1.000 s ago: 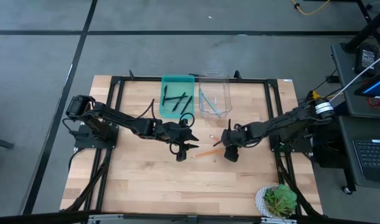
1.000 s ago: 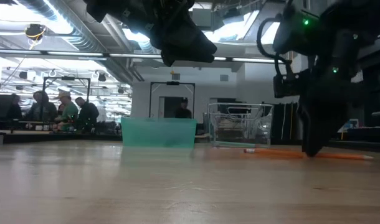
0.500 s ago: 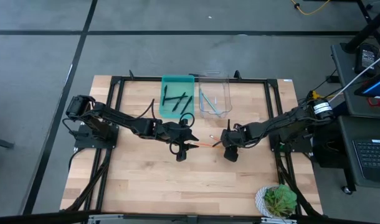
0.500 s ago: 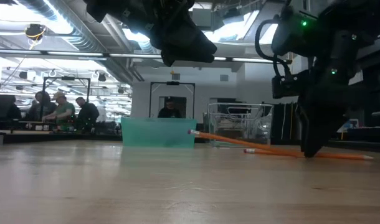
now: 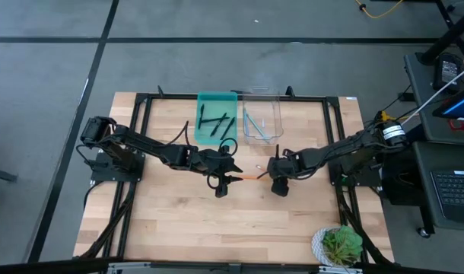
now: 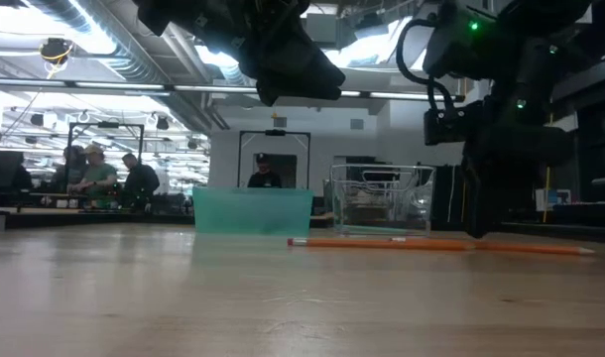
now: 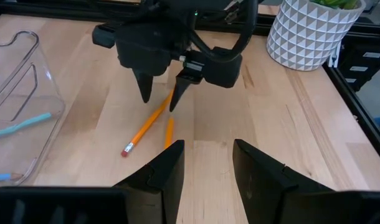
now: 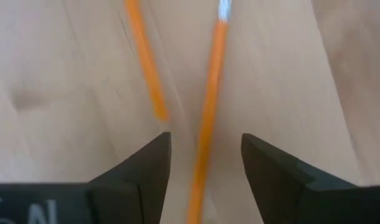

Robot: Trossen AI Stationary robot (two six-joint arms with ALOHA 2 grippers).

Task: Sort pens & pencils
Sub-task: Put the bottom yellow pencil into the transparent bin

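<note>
Lying flat on the worktop again, one orange pencil has dropped from the raised tilt it showed half a second ago, when its eraser end stood up in the low view. The right gripper hangs over it with fingers parted; in its wrist view the second orange pencil runs straight between them, apparently untouched, and the second orange pencil lies just beside it, ahead of the left-hand finger. So the pick seems to have slipped or been let go, and the grasp probably needs another try. The left gripper waits near, fingers apart and empty, facing both pencils. Well beyond the fingers, black pens lie in the green tray and light-blue pencils in the clear bin.
</note>
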